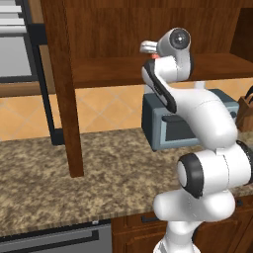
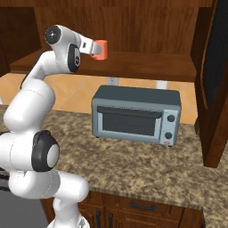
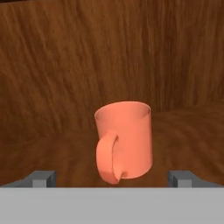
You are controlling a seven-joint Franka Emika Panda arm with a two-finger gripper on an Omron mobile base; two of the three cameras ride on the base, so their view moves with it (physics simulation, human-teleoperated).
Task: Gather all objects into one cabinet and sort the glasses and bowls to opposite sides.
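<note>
Hand view: salmon-orange mug [image 3: 124, 140] stands upright on the cabinet shelf [image 3: 188, 131], centre frame, dead ahead between my tool [image 3: 113, 178] fingertips, handle facing me. Tool fully open, holding nothing; I judge straight advance next.

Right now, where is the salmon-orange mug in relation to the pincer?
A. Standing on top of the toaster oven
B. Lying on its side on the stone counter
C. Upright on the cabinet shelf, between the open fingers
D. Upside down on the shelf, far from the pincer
C: the mug stands upright on the cabinet shelf, with the pincer open around it.
</note>
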